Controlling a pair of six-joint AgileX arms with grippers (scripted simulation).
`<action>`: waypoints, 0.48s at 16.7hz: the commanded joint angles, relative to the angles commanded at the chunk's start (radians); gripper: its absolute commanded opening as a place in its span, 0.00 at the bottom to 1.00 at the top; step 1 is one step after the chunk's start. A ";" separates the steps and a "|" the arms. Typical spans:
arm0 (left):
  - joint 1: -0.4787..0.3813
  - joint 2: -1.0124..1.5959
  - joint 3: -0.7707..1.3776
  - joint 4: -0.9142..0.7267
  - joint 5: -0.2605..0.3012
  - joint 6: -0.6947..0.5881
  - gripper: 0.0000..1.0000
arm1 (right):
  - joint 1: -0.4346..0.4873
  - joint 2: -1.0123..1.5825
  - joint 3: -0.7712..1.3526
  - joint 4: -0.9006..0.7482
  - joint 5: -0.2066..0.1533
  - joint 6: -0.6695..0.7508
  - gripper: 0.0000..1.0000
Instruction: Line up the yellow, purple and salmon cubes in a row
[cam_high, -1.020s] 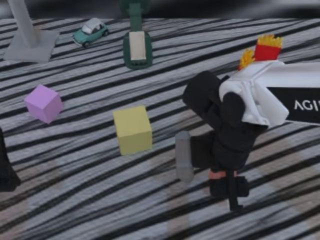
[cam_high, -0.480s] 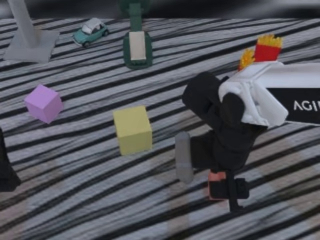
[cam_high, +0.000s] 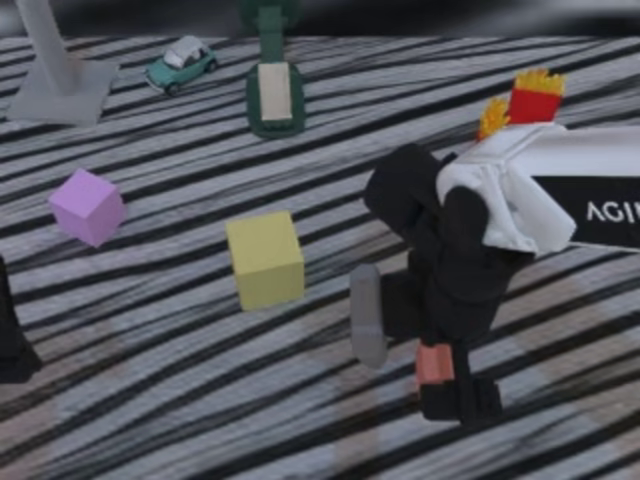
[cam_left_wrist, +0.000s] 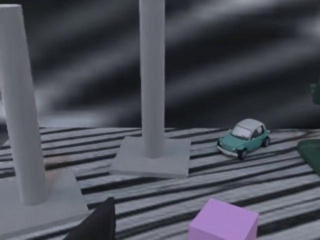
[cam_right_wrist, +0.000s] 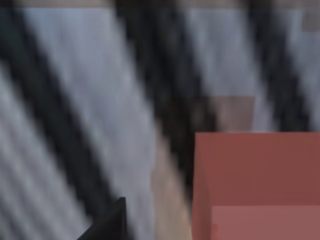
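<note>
Between yellow cube (cam_high: 265, 259) and right claw (cam_high: 447, 385): grey cylinder (cam_high: 367, 313).

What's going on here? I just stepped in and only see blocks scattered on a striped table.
The right gripper is down near the front of the table at the small salmon cube, which shows right beside its fingers. The yellow cube sits mid-table and the purple cube farther left, neither touched. The cubes are not in a neat row yet. The left arm is parked at the left edge. A toy car and a fries carton sit at the back.
</note>
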 joint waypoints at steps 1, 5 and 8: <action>0.000 0.000 0.000 0.000 0.000 0.000 1.00 | 0.000 0.000 0.000 0.000 0.000 0.000 1.00; 0.000 0.000 0.000 0.000 0.000 0.000 1.00 | 0.000 -0.002 0.003 -0.004 0.000 -0.001 1.00; 0.000 0.000 0.000 0.000 0.000 0.000 1.00 | 0.003 -0.024 0.056 -0.077 -0.001 -0.005 1.00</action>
